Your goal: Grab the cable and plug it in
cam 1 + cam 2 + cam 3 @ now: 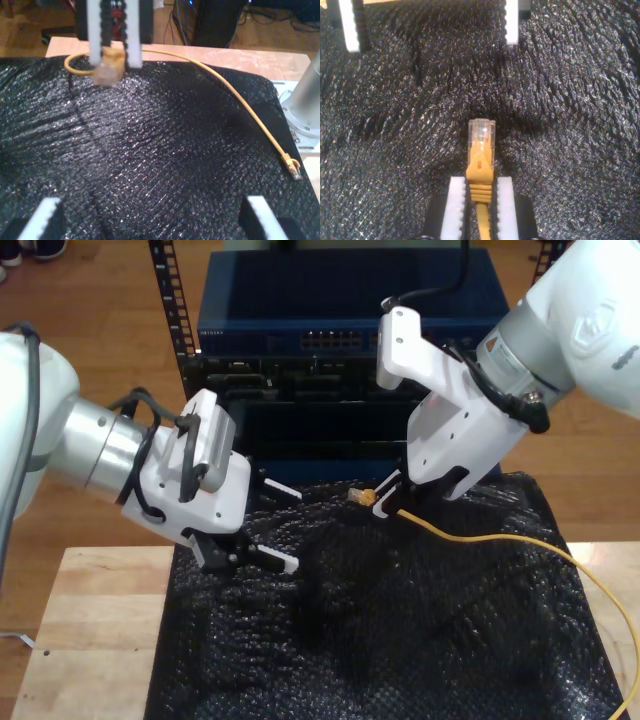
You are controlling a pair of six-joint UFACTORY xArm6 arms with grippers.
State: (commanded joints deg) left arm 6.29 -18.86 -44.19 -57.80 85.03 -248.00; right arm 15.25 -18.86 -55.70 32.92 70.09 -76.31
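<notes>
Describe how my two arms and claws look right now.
Both arms are white with silver wrist sections and black cables looped along them. My first claw and my second claw each have black mounts carrying white serrated fingers.

A mat point(400, 640) is lying on the worktop point(80, 640), with the cable point(520, 545) trailing across it toward the exterior view's right; an equipment rack point(350, 340) is standing behind.

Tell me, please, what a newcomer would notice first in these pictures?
The yellow cable, held near its clear plug by my second end effector, lifted over the black mat. My first end effector is open at the exterior view's left, facing it.
</notes>
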